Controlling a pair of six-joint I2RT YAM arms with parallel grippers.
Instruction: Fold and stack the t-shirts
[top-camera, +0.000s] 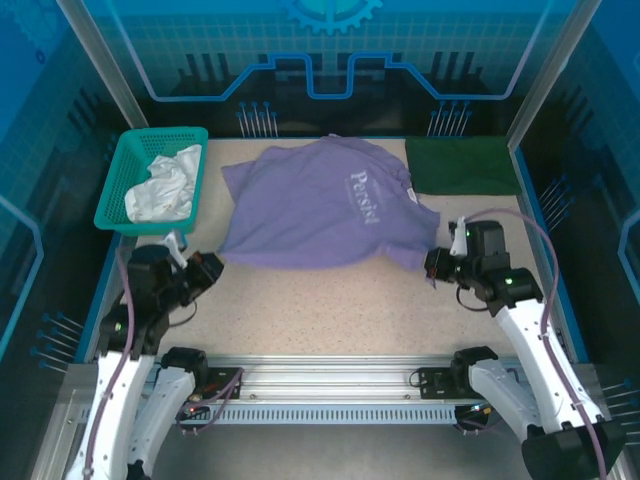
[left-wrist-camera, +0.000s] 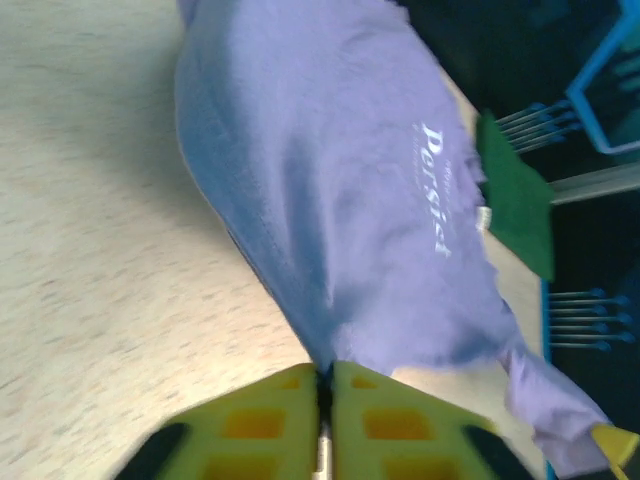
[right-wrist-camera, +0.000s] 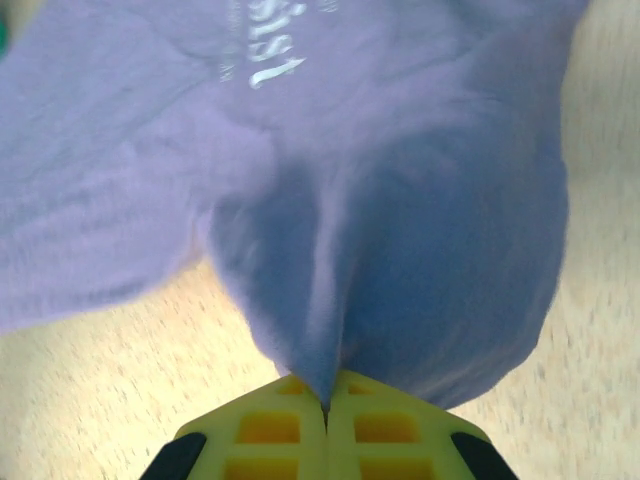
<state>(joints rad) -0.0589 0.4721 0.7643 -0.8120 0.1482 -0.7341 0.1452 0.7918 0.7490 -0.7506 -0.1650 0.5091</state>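
The lavender t-shirt (top-camera: 320, 205) is spread mid-table, its near edge held up. The left tool (top-camera: 212, 266) pinches its edge at 8 o'clock, the right tool (top-camera: 433, 265) at 4 o'clock. The dark green t-shirt (top-camera: 462, 165) sits at 1 o'clock. Bare table (top-camera: 330, 315) opens at 6 o'clock.

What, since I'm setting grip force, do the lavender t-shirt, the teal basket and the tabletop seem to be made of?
The lavender t-shirt: soft matte knit cloth, likely cotton; it drapes and creases. The teal basket: rigid moulded plastic, judging by its even mesh walls. The tabletop: hard, smooth beige speckled surface, perhaps laminate or stone-look; the exact material is unclear.
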